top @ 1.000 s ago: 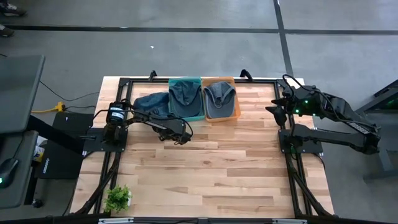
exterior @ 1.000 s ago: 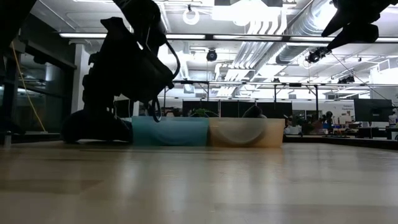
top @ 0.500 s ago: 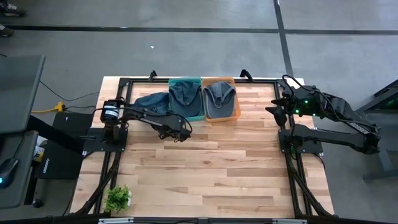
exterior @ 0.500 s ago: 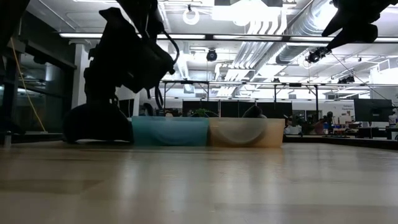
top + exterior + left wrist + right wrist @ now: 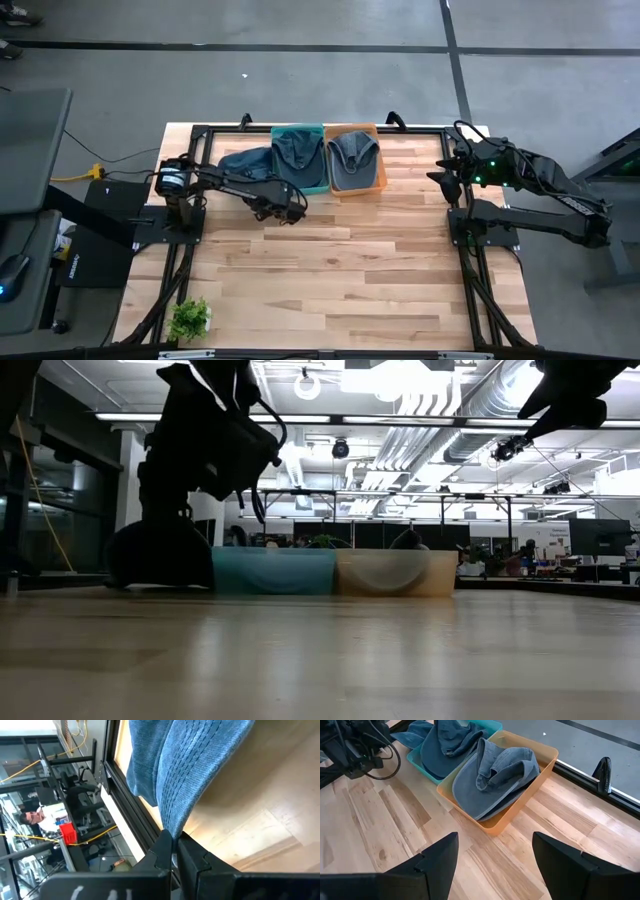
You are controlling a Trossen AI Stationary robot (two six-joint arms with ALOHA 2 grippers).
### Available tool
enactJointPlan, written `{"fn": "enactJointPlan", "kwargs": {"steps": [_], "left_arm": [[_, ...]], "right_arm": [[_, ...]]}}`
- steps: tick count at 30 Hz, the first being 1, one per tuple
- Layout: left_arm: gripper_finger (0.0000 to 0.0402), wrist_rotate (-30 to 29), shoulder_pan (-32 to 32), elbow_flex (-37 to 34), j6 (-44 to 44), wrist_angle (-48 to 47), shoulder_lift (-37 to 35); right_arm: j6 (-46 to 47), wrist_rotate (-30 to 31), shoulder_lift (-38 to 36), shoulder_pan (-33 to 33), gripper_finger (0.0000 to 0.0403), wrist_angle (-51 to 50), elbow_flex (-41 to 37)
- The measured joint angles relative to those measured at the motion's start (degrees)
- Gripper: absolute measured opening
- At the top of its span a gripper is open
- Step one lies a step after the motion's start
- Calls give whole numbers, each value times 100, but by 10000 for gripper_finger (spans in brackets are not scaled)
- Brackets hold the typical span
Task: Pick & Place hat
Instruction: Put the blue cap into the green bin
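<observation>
Left gripper (image 5: 172,851) jaws pinched on ribbed blue denim hat (image 5: 185,765), right gripper (image 5: 495,851) jaws wide, empty

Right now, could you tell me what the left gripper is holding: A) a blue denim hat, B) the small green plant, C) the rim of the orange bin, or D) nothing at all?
A: the left wrist view shows the left gripper pinching the edge of the blue denim hat between closed fingers.

Two bins (image 5: 352,185) side by side, a hat (image 5: 352,162) in each; third hat (image 5: 245,163) left of them
</observation>
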Motion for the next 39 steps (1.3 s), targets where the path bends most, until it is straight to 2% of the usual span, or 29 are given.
{"fn": "enactJointPlan", "kwargs": {"steps": [6, 19, 31, 39], "left_arm": [[1, -49, 150, -1, 102, 7, -3], [1, -366, 303, 231, 213, -10, -735], [1, -612, 788, 379, 602, 12, -842], [1, -695, 1086, 381, 705, 22, -1217]], "right_arm": [[6, 1, 0, 0, 249, 0, 0], [44, 104, 0, 0, 249, 11, 0], [68, 99, 2, 0, 249, 7, 0], [84, 106, 2, 0, 249, 4, 0]]}}
